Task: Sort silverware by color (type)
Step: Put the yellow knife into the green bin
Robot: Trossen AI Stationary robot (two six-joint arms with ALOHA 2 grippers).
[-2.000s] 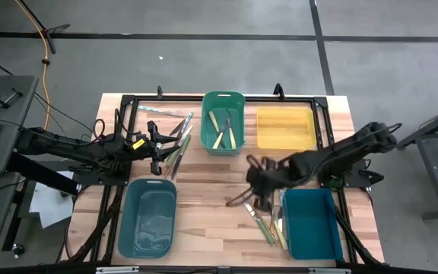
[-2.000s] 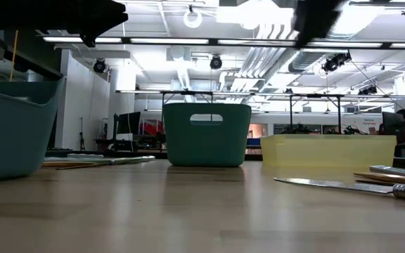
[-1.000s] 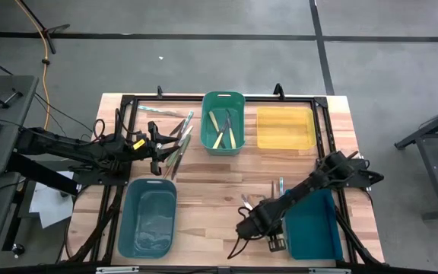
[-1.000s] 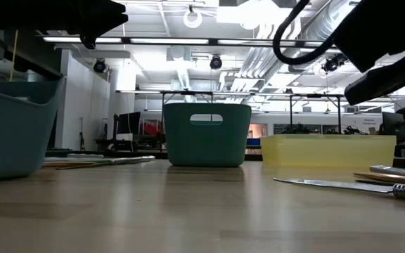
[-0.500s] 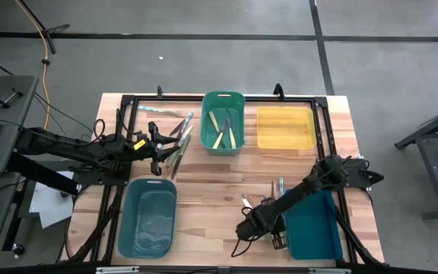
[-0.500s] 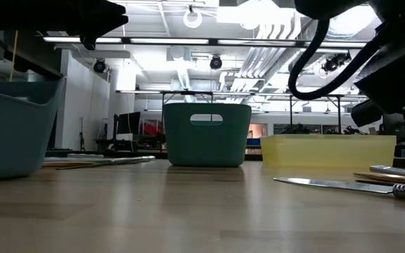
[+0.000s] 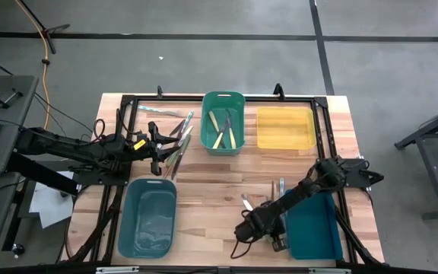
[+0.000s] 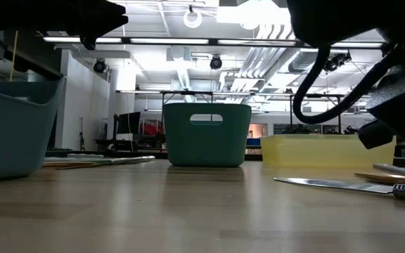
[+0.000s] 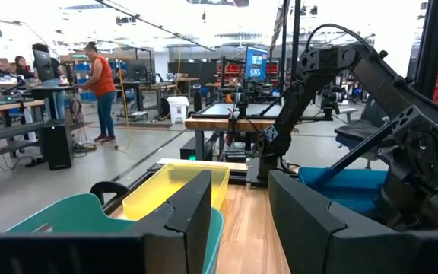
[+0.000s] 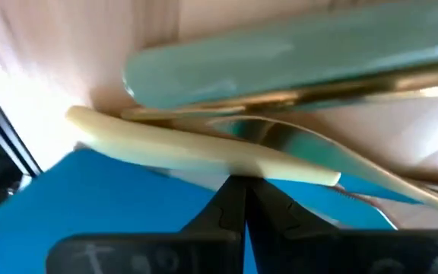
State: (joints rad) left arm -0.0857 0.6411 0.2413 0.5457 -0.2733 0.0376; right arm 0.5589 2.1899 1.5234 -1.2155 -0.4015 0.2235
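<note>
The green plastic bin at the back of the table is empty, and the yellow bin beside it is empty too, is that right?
Not quite. The high view shows several pieces of silverware lying in the green plastic bin. The yellow bin beside it is empty.

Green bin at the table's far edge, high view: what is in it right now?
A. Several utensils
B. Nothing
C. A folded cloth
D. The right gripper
A: in the high view the green bin holds several pieces of silverware lying lengthwise, while the yellow bin beside it shows none.
</note>
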